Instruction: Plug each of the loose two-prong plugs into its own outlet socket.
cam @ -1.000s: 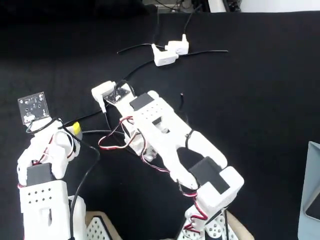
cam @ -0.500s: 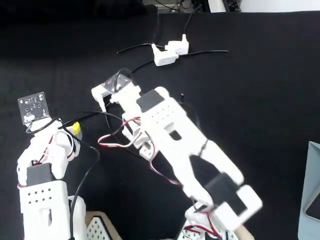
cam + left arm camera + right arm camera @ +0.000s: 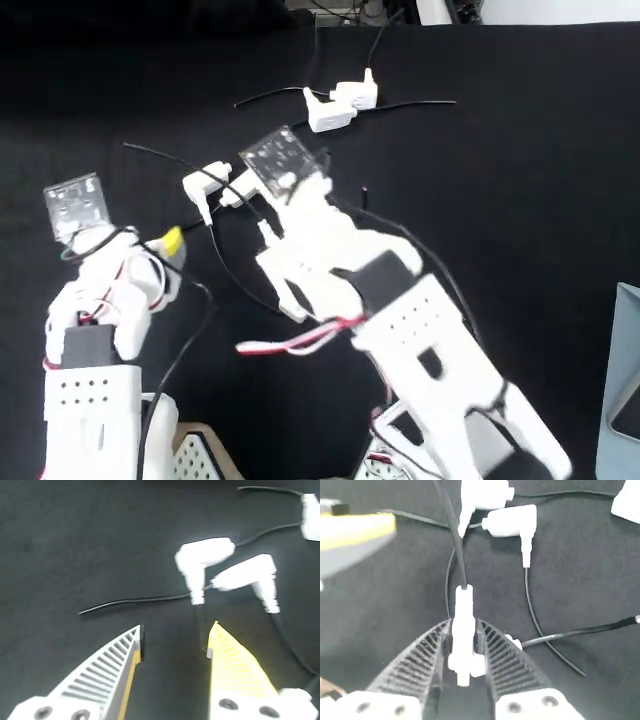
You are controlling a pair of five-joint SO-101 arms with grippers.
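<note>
**Plug pinched, cord trailing**

Clamped mid-body in the right gripper [image 3: 463, 630], over the black table [image 3: 380, 610]: white two-prong plug [image 3: 462, 600]. Likely light, rigid, smooth; best gripped on flat flanks. Nothing in the left gripper [image 3: 177, 626], spread wide near a white angled connector [image 3: 205, 560]

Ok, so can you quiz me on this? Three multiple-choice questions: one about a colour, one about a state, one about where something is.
1. What colour is the table? A white; B black; C red.
2. The left gripper is: A open; B shut on a plug; C shut on a cord.
3. Where is the white plug that is being gripped? A lying on the table; B in the left gripper; C in the right gripper.

Answers: 1 B, the surface is black all over. 2 A, its fingers stand apart with nothing between them. 3 C, the right gripper's fingers close on it from both sides.
</note>
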